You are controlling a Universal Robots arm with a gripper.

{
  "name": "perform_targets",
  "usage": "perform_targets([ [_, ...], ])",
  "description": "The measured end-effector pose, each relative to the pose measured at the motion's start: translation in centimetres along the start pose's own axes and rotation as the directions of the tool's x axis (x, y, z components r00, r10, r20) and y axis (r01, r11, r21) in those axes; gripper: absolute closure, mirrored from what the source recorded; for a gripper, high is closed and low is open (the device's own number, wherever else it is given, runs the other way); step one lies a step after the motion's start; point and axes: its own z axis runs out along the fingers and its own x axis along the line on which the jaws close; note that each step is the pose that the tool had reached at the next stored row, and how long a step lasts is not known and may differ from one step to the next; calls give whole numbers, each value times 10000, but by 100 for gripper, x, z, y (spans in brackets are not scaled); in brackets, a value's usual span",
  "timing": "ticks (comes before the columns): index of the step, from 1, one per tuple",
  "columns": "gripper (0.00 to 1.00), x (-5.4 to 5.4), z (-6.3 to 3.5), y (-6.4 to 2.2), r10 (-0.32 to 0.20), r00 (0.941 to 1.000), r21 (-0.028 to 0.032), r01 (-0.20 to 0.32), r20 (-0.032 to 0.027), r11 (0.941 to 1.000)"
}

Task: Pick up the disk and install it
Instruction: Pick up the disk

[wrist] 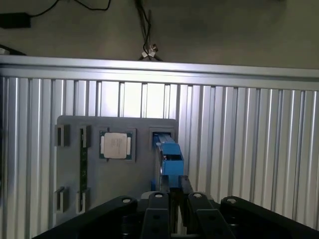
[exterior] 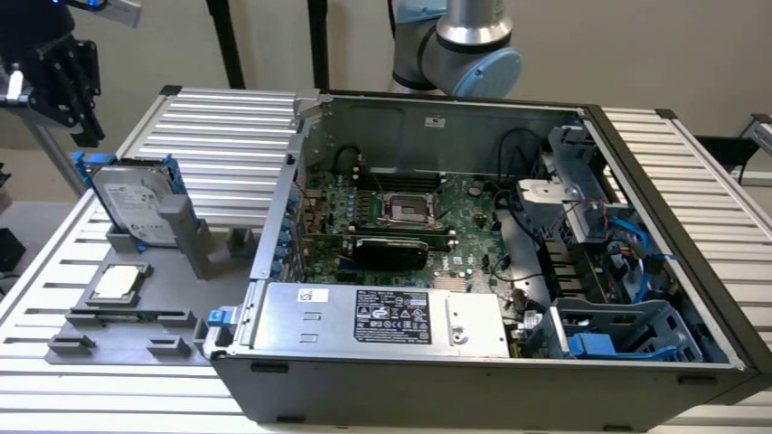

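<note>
Ribbed aluminium table [exterior: 230, 117] carries a grey fixture [exterior: 121, 339]; the disk [exterior: 130, 201] stands on edge in it. My gripper [wrist: 174, 196] hovers above that fixture, empty; it is nearly closed. Stiff, weighty, shock-sensitive, I judge: grip across the blue rails [exterior: 170, 174].

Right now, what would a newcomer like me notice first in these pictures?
The big open computer case dominates the exterior view, its green motherboard exposed. At the exterior view's left, the disk stands upright in a grey holder, with the black gripper hanging above it.
</note>
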Motion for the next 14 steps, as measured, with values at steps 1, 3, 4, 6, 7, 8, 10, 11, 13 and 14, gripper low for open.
perform_targets([
  [1, 76, 0, 3, -1, -3, 10000, 1, 3, -1, 10000],
  [3, 64, 0, 19, -1, -4, 10000, 0, 4, -2, 10000],
  [4, 64, -1, 34, -1, -3, 10000, 0, 3, -2, 10000],
  [6, 58, -3, 71, -2, -3, 10000, 0, 3, -2, 10000],
  [7, 58, -5, 89, -3, -3, 10000, 0, 3, -2, 10000],
  [8, 58, -8, 108, -4, -3, 10000, 0, 3, -2, 10000],
  [10, 58, -13, 136, -5, -4, 10000, 0, 4, -2, 10000],
  [11, 58, -15, 150, -6, -4, 10000, 0, 4, -2, 10000],
  [13, 56, -15, 180, -7, -4, 10000, 0, 4, -2, 10000],
  [14, 49, -16, 198, -7, 0, 10000, 0, 0, -2, 10000],
])
